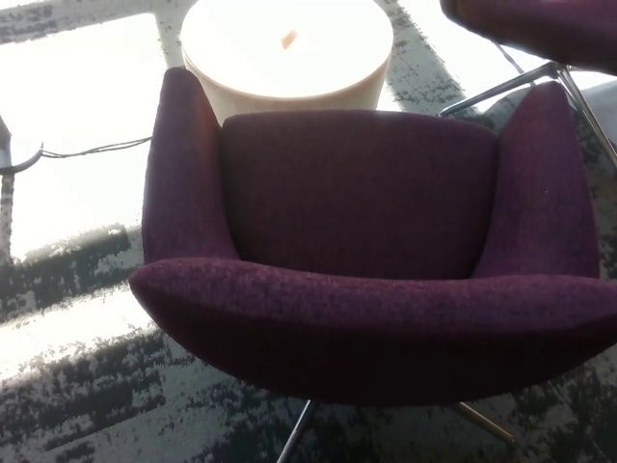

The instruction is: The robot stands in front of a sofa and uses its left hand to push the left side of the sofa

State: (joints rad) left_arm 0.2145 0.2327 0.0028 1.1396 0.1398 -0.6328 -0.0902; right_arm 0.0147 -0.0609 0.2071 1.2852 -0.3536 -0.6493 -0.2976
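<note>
A dark purple armchair-style sofa (pixel 362 251) fills the head view, seen from behind and above its backrest. Its left armrest (pixel 181 169) runs up the picture's left side and its right armrest (pixel 545 188) up the right. Thin metal legs (pixel 294 434) show under the backrest at the bottom. Neither of my hands shows in this view.
A round cream side table (pixel 287 48) with a small orange item (pixel 288 39) stands just beyond the seat. Part of another purple chair (pixel 540 24) on metal legs sits at the top right. A black cable (pixel 92 149) crosses the bright floor at left.
</note>
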